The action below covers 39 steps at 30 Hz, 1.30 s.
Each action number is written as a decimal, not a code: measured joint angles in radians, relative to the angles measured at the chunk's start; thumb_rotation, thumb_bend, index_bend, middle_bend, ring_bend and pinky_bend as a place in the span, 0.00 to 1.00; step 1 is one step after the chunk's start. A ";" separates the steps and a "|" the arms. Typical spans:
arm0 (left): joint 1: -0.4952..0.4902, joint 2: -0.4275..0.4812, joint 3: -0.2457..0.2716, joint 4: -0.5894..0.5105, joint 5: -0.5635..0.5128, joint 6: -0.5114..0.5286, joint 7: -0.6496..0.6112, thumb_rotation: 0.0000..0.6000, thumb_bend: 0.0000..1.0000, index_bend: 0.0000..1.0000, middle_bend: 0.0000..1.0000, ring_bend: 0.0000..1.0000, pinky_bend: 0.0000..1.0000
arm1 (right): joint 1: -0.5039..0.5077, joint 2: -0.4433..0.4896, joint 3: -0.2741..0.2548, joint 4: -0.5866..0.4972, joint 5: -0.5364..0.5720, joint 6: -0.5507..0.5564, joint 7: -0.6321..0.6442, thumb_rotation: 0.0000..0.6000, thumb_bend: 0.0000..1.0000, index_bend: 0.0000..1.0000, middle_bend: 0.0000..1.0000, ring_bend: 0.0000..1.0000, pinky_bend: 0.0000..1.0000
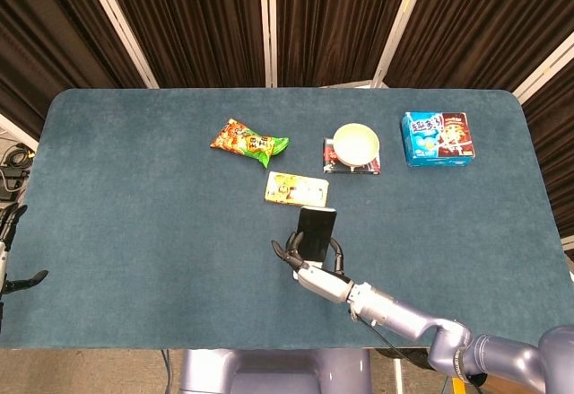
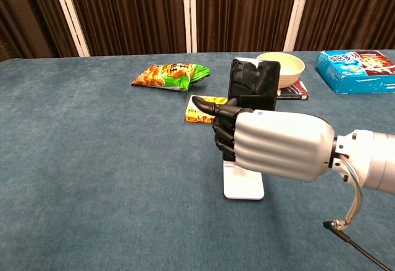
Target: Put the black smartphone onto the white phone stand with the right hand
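My right hand (image 2: pixel 271 144) grips the black smartphone (image 2: pixel 253 84) upright, its fingers wrapped around the lower part. The same hand (image 1: pixel 309 268) and phone (image 1: pixel 316 230) show near the table's front middle in the head view. Directly below the hand stands the white phone stand (image 2: pixel 244 184); only its flat base shows, the rest hidden behind the hand. I cannot tell whether the phone touches the stand. My left hand (image 1: pixel 11 259) hangs off the table's left edge, fingers apart, holding nothing.
Behind the phone lie a yellow snack box (image 1: pixel 296 188), a red and green snack bag (image 1: pixel 249 141), a cream bowl (image 1: pixel 356 144) on a dark booklet, and a blue biscuit box (image 1: pixel 438 138). A thin cable (image 2: pixel 349 237) trails from my right wrist.
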 measured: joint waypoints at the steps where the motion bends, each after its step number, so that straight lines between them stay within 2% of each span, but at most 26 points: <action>1: 0.000 0.000 0.000 0.000 0.000 0.000 0.000 1.00 0.00 0.00 0.00 0.00 0.00 | 0.000 0.000 0.000 -0.001 0.000 -0.001 -0.001 1.00 0.54 0.57 0.47 0.38 0.09; 4: 0.000 0.000 0.001 -0.001 0.003 0.002 0.000 1.00 0.00 0.00 0.00 0.00 0.00 | -0.002 0.002 -0.006 -0.004 0.000 -0.009 -0.006 1.00 0.53 0.55 0.43 0.35 0.09; 6: 0.001 0.001 0.001 -0.002 0.004 0.003 -0.001 1.00 0.00 0.00 0.00 0.00 0.00 | -0.005 0.001 -0.009 -0.007 0.003 -0.013 -0.007 1.00 0.51 0.49 0.37 0.30 0.08; 9: 0.001 0.002 0.001 -0.002 0.004 0.003 -0.003 1.00 0.00 0.00 0.00 0.00 0.00 | -0.009 0.001 -0.010 -0.014 0.006 -0.014 -0.008 1.00 0.47 0.32 0.22 0.18 0.06; 11: 0.001 0.002 0.001 -0.002 0.004 0.003 -0.003 1.00 0.00 0.00 0.00 0.00 0.00 | -0.013 0.001 -0.009 -0.018 0.010 -0.014 -0.008 1.00 0.43 0.21 0.12 0.06 0.03; 14: 0.001 0.002 0.002 -0.001 0.004 0.003 -0.003 1.00 0.00 0.00 0.00 0.00 0.00 | -0.022 -0.001 -0.004 -0.025 0.025 -0.011 -0.015 1.00 0.39 0.11 0.04 0.00 0.00; 23: 0.001 0.001 0.003 -0.001 0.006 0.003 -0.001 1.00 0.00 0.00 0.00 0.00 0.00 | -0.047 0.001 0.001 -0.049 0.031 0.024 -0.023 1.00 0.38 0.07 0.01 0.00 0.00; 28: 0.002 0.002 0.003 -0.004 0.009 0.006 -0.002 1.00 0.00 0.00 0.00 0.00 0.00 | -0.054 0.030 -0.002 -0.070 0.020 0.063 0.016 1.00 0.38 0.08 0.01 0.00 0.00; 33: 0.004 0.003 0.005 -0.006 0.014 0.009 -0.004 1.00 0.00 0.00 0.00 0.00 0.00 | -0.055 0.074 -0.012 -0.076 -0.007 0.134 0.144 1.00 0.38 0.08 0.02 0.00 0.00; 39: 0.006 0.006 0.008 -0.011 0.023 0.015 -0.009 1.00 0.00 0.00 0.00 0.00 0.00 | -0.056 0.137 -0.031 -0.055 -0.052 0.264 0.343 1.00 0.29 0.06 0.02 0.00 0.00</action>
